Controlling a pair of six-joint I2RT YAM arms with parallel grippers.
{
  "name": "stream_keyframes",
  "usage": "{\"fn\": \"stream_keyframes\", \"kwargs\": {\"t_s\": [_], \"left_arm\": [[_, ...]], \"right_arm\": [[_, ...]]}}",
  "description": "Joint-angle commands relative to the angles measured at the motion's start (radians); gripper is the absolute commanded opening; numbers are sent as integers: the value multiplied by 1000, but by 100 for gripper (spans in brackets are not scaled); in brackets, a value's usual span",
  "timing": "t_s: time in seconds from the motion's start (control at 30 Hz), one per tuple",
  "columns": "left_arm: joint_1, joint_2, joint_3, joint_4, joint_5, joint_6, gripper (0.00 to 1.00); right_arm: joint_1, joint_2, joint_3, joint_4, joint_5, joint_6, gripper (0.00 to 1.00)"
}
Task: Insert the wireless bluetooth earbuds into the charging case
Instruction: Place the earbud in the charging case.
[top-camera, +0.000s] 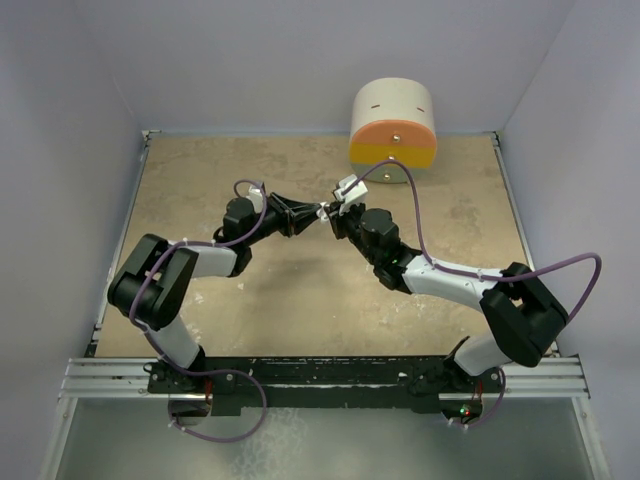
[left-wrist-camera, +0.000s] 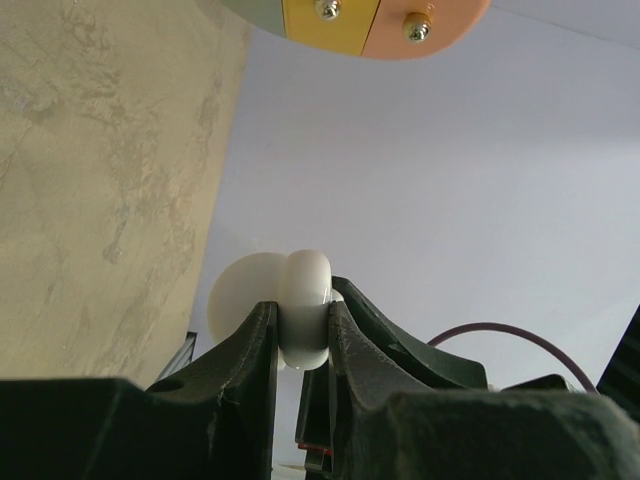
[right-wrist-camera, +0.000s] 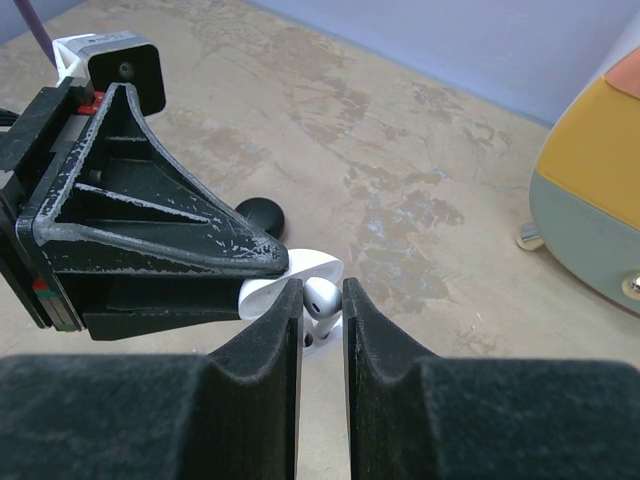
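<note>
L gripper (left-wrist-camera: 303, 318) is clamped on the white case (right-wrist-camera: 262, 295), held above the table (top-camera: 300, 300) centre w/ lid swung open. R gripper (right-wrist-camera: 320, 292) pinches one white earbud (right-wrist-camera: 322, 303) right at the case mouth. In the R wrist view the case sits just at 9 o'clock of the bud (touching or a hair apart, can't tell), and the bud's long axis seems to run 12-to-6, stem down. The bud is in R's grip, so the push-in looks like R's job. A dark oval shape at approx 11 is part of the L gripper. An orange-yellow drum (top-camera: 392, 125) sits at 12–1 in the top view. No legible writing or brand anywhere.
</note>
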Motion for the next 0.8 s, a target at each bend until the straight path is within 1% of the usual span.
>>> {"fn": "stream_keyframes", "kwargs": {"t_s": [0.0, 0.33, 0.6, 0.77], "left_arm": [[-1, 0, 57, 117, -3, -28, 0], [-2, 8, 65, 123, -1, -26, 0], [-1, 9, 64, 131, 2, -29, 0], [0, 9, 55, 134, 3, -26, 0]], "right_arm": [[17, -14, 43, -17, -73, 49, 18], [17, -25, 50, -22, -79, 58, 26], [17, -26, 51, -20, -84, 64, 28], [17, -49, 45, -14, -61, 71, 38]]}}
